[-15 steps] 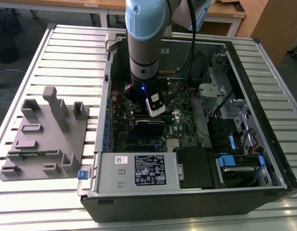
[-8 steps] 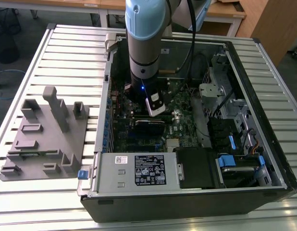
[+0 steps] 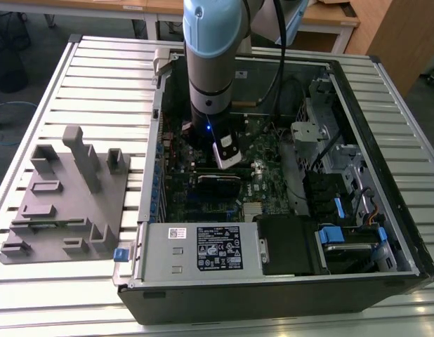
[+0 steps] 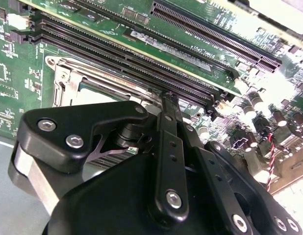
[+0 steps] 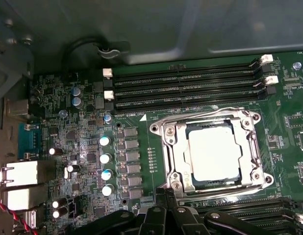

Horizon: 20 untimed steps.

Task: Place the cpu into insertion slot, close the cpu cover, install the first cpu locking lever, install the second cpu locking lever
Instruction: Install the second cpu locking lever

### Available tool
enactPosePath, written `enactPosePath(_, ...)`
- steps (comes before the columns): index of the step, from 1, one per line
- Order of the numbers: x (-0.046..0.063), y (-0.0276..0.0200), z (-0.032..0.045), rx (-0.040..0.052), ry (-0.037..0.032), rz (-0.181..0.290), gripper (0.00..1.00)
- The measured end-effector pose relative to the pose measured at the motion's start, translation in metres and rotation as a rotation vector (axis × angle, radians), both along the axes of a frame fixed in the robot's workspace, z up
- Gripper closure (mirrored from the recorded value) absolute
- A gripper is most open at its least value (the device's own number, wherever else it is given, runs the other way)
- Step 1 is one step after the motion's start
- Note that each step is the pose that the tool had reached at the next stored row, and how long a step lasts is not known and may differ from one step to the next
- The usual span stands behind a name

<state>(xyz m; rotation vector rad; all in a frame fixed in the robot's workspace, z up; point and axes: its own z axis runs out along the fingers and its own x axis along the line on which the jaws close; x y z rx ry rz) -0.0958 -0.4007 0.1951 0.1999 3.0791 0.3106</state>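
Cpu [image 5: 214,154] just beside hand [image 5: 166,193]

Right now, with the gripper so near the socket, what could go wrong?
1. In the first wrist view the gripper sits right at the edge of the cpu cover, which lies closed over the cpu; a sideways slip could scrape the frame.
2. The memory slots lie close beside the socket, so a wide swing may strike them.

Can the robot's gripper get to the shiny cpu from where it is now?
Probably yes. In the first wrist view the gripper sits right beside the cpu, which lies in its socket under the cpu cover, its top open to reach through the window.
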Motion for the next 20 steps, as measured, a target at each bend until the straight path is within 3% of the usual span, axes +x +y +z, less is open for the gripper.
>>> enactPosePath(20,-0.0026,0.001,-0.0002,-0.0001,-0.0003,0.0,0.9)
